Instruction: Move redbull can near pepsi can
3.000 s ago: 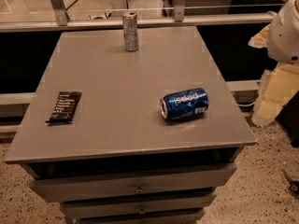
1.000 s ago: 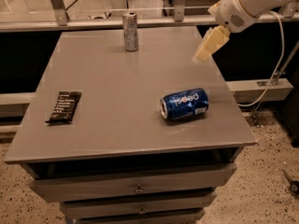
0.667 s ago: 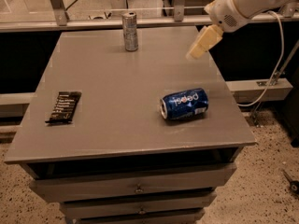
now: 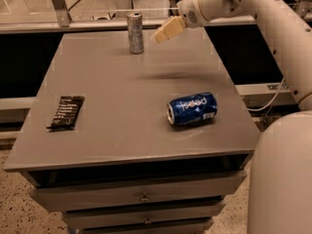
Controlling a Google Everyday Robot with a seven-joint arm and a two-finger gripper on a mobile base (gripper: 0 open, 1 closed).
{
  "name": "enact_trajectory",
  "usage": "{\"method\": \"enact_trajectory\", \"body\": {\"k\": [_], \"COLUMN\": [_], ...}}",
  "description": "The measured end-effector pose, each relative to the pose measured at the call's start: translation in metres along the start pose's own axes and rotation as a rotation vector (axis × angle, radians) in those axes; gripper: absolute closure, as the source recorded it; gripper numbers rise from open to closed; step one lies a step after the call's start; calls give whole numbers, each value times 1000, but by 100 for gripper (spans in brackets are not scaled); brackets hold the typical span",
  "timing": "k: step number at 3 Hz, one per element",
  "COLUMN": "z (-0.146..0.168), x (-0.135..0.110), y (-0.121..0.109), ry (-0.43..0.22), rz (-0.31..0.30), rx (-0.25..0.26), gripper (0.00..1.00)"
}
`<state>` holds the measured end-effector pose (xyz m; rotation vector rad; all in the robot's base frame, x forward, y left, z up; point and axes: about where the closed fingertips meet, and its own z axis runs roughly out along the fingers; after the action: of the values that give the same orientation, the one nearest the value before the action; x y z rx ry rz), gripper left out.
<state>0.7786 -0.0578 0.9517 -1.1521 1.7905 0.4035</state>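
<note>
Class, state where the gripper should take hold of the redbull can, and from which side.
Grip the redbull can around its mid-body, probably coming level from the view's right, where the gripper hovers: it stands upright and slim, with free space there.

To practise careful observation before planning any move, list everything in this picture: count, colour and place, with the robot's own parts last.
redbull can: one, silver-grey, upright near the table's far edge.
pepsi can: one, blue, lying on its side, right of the table's centre.
packet: one, black, flat on the table's left side.
table: one, grey, centre of view.
drawers: grey, below the tabletop.
gripper: one, cream, above the far edge, right of the redbull can, not touching it.
arm: one, white, upper right.
upper part of the arm: white, lower right.
</note>
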Motion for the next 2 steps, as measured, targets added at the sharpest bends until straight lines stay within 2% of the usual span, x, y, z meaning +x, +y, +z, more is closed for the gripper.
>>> {"method": "enact_trajectory", "body": {"k": [2], "z": [49], "x": [-33], "y": [6], "ry": [-115], "rz": [82], "rx": [-74], "gripper": [0]}}
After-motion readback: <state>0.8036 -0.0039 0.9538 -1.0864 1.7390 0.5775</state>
